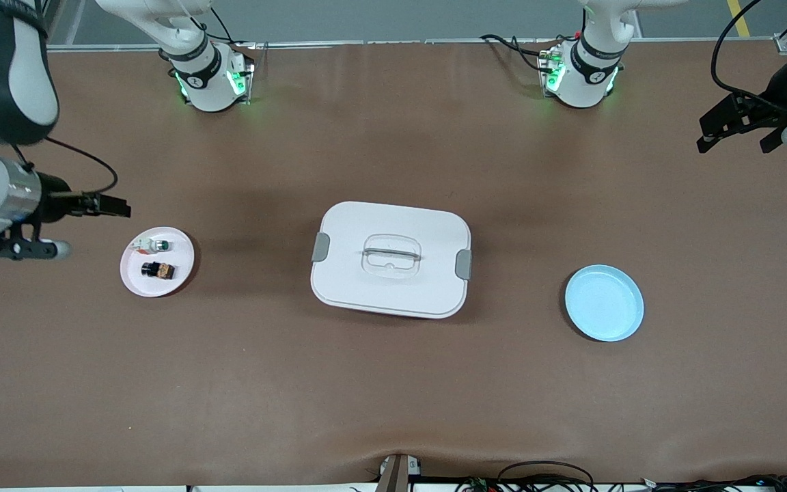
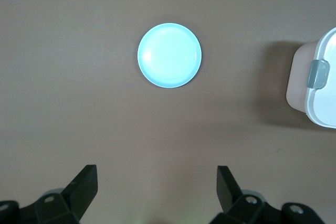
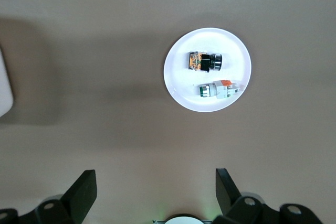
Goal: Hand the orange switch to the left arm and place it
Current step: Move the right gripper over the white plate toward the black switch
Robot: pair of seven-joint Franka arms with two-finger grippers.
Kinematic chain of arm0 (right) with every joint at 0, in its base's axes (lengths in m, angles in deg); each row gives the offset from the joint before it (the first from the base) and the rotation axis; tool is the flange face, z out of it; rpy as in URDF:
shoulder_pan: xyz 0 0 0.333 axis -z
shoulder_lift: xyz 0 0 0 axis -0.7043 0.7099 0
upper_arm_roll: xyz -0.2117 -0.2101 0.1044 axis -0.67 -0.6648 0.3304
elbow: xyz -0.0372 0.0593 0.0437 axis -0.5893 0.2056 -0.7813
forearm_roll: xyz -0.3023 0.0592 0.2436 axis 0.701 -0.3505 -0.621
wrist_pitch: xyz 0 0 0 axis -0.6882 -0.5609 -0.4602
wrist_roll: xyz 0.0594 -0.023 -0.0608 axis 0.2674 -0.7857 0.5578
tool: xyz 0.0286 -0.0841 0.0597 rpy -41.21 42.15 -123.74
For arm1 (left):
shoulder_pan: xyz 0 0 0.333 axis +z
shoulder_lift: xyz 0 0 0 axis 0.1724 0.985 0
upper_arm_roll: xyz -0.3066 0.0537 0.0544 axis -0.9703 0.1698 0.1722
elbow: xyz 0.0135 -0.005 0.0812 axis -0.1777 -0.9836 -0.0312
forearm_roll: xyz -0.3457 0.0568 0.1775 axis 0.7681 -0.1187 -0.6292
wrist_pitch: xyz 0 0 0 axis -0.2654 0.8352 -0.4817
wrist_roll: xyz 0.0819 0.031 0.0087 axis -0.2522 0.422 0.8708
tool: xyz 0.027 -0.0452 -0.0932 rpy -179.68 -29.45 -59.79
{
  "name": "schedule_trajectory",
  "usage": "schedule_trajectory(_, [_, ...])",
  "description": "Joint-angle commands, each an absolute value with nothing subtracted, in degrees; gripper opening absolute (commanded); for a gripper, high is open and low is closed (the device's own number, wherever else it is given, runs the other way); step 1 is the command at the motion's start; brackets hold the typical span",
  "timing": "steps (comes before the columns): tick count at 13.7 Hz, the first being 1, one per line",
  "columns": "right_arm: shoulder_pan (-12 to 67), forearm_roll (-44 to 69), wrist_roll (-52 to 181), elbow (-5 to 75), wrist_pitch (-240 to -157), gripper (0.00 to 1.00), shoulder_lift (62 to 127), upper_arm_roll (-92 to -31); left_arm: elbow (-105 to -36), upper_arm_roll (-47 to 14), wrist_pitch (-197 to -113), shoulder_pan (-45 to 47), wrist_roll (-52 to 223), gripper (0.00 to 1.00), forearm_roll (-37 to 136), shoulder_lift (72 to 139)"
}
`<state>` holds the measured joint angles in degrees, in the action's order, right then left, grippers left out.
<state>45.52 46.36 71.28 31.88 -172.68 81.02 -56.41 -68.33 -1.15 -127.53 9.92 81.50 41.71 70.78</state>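
The switch [image 1: 158, 270] lies on its side on a white plate [image 1: 134, 280] toward the right arm's end of the worktop, just beside a white part with a green cap [image 1: 154, 245], which is the farther of the two from the front camera. Nothing has been picked up; the step in hand looks like the approach for the first pick. The right end effector [image 1: 115, 206] hangs wide open and empty over bare worktop just off the plate's rim, well above the switch. Next it would need to centre over the switch, drop, and close across its black body without catching the other part. The box [image 1: 391, 259] sits mid-worktop between this plate and a blue plate [image 1: 604, 303]. The left end effector [image 1: 738, 133] waits, wide open and empty, high over the left arm's end.
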Motion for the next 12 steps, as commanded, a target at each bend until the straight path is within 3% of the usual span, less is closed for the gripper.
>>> schedule_trajectory(1, [46.4,46.9,71.7,29.0,-171.2,1.00,83.7,-56.0,-67.7,-1.3,-126.9,9.8,81.6,1.00,41.7,70.5])
schedule_trajectory(6, [47.7,46.7,71.7,29.9,-172.8,1.00,87.7,-56.1,-67.7,-1.3,-126.9,9.8,81.6,1.00,41.7,70.5])
schedule_trajectory(12, [49.5,46.9,71.6,35.8,-187.1,1.00,90.6,-56.2,-67.7,-1.3,-126.9,9.8,81.6,1.00,41.7,70.5])
